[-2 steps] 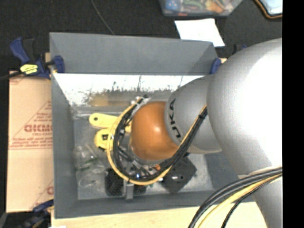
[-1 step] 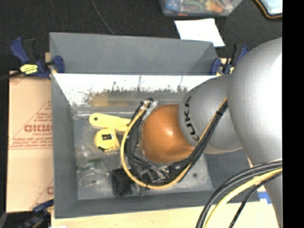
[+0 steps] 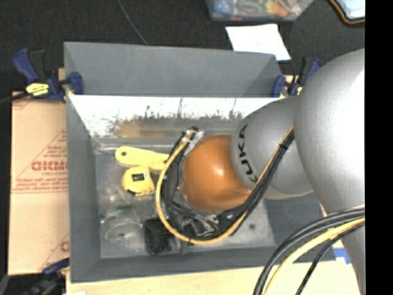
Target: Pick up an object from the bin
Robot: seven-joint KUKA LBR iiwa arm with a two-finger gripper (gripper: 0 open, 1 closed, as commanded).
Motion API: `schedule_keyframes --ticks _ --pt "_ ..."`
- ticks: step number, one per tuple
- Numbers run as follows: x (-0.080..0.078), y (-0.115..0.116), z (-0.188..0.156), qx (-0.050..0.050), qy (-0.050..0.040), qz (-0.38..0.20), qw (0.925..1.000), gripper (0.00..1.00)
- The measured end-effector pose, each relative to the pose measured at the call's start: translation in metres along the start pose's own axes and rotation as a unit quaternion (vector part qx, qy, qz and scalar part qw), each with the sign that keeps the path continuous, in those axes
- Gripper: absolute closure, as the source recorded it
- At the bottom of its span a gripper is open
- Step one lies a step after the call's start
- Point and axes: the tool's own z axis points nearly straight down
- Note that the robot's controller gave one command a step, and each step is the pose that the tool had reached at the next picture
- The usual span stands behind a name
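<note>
- We see the gripper (image 3: 191,221) low in the grey metal bin (image 3: 83,183), under its orange wrist cover (image 3: 212,172). We cannot tell whether it is wide or narrow.
- Just beside it, at the bin's front, lies a small black mesh-like lump (image 3: 158,238).
- We judge this lump light and soft (it may squash), so pinch it across its middle.
- The yellow plastic tape-measure-like piece (image 3: 139,180) farther left looks stiff and slippery.

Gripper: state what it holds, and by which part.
Cannot be told: the orange cover hides what is under the gripper, low in the bin beside a black mesh thing.
</note>
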Motion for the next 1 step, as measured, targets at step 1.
schedule_keyframes --ticks 1 --pt "-0.0005 0.0001 -0.0015 0.0 -0.0008 0.001 1.0 1.0"
